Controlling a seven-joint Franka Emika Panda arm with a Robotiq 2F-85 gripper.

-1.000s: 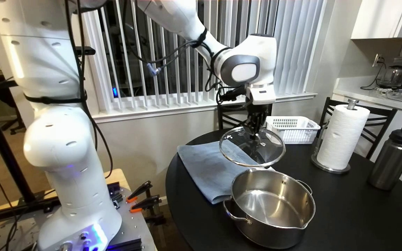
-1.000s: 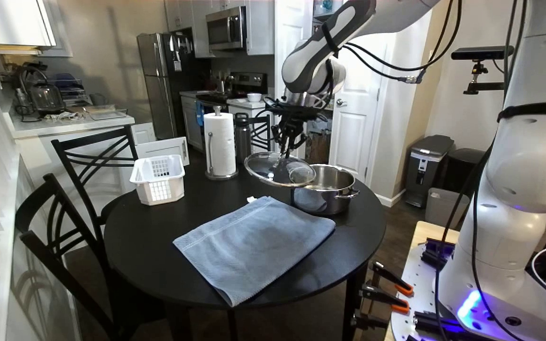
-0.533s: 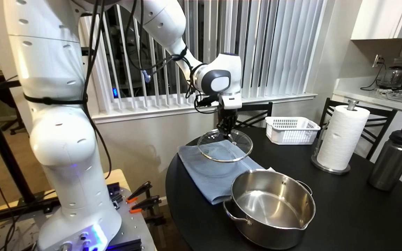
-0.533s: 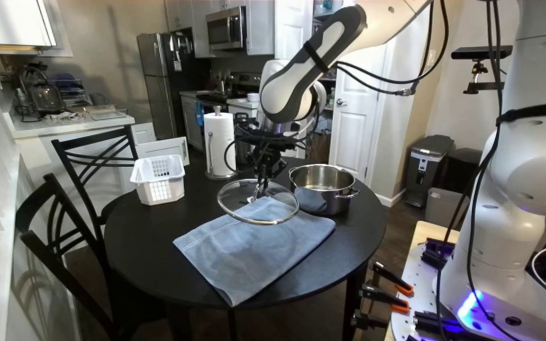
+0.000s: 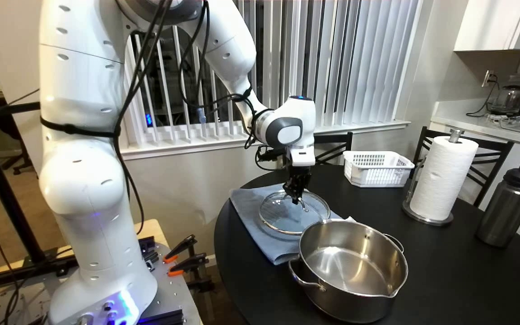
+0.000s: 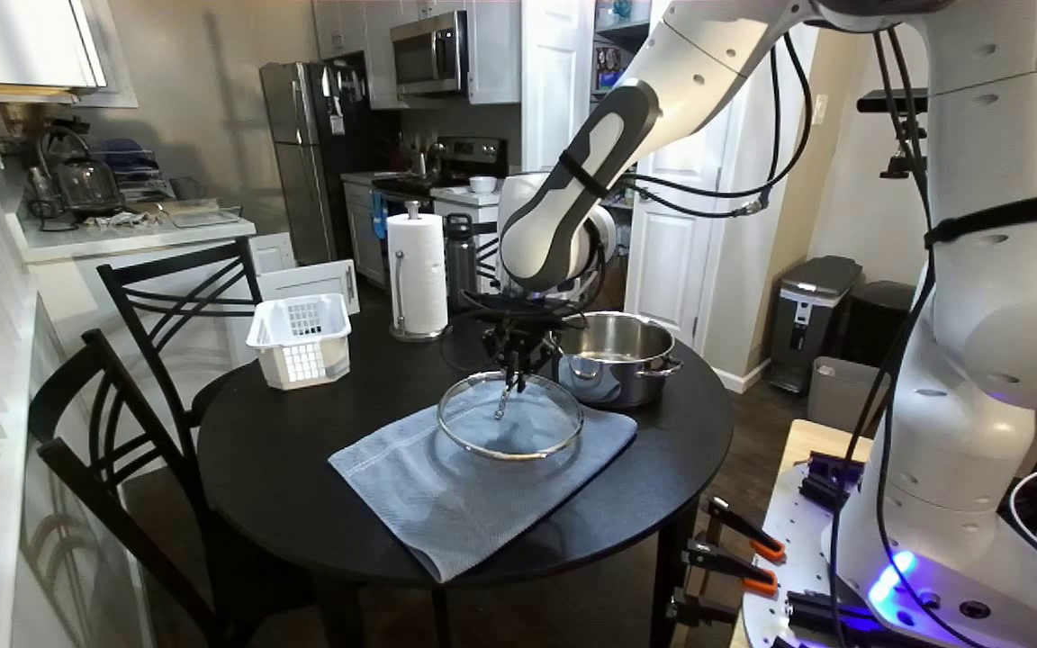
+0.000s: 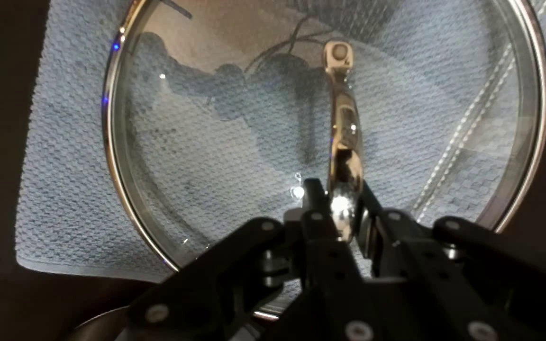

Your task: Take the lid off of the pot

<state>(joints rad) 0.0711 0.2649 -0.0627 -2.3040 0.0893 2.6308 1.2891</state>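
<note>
The lid is a round glass disc with a metal rim and an arched metal handle. It shows over the blue-grey cloth in both exterior views (image 5: pixel 280 215) (image 6: pixel 532 425) and fills much of the wrist view (image 7: pixel 206 156). My gripper, seen in the exterior views (image 5: pixel 297 198) (image 6: pixel 513 380) and the wrist view (image 7: pixel 341 192), is shut on the lid's handle (image 7: pixel 346 123). The lid is low at the cloth; I cannot tell whether it touches. The stainless steel pot (image 5: pixel 350 293) (image 6: pixel 631 382) stands uncovered beside the cloth, its inside showing.
The blue-grey cloth (image 5: pixel 252 203) (image 6: pixel 455 504) lies on the round black table (image 5: pixel 449 275). A white basket (image 5: pixel 377 174), a paper towel roll (image 5: pixel 443 180) and a dark metal bottle (image 5: pixel 508 207) stand on the table. A window with blinds is behind.
My gripper has carried the lid away from beside the pot to over the cloth, then lowered it. The pot and cloth have not moved.
</note>
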